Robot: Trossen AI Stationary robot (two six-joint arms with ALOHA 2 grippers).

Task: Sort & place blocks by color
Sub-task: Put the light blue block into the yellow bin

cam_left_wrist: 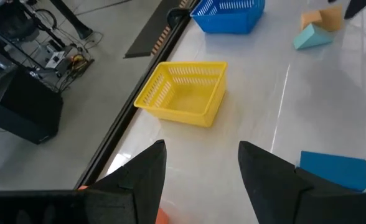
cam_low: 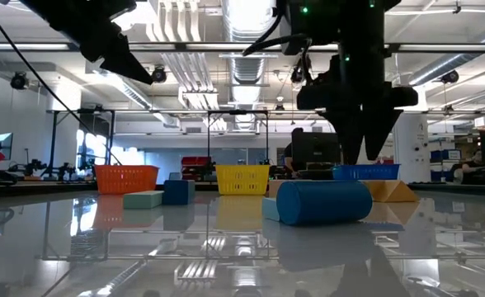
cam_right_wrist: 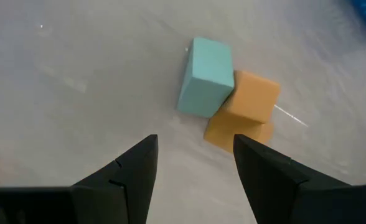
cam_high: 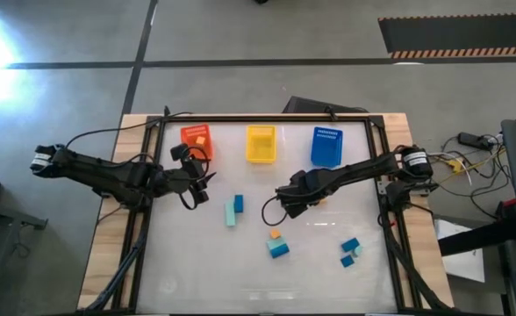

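Pale teal cube touching small orange block on glossy white table, just ahead of right end effector, fingers spread, empty; left end effector also spread.

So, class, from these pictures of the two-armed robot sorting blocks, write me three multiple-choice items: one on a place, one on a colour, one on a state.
1. Which bin stands between the other two?
A. orange
B. yellow
C. blue

2. What colour is the block leaning against the pale teal block ahead of the right end effector?
A. orange
B. blue
C. red

3. How are the right end effector's fingers?
A. shut on a block
B. shut, holding nothing
C. open, holding nothing

Answers: 1 B, the high view shows the yellow bin between the orange bin and the blue bin. 2 A, the orange block touches the pale teal block. 3 C, the right end effector shows bare table between its fingers.
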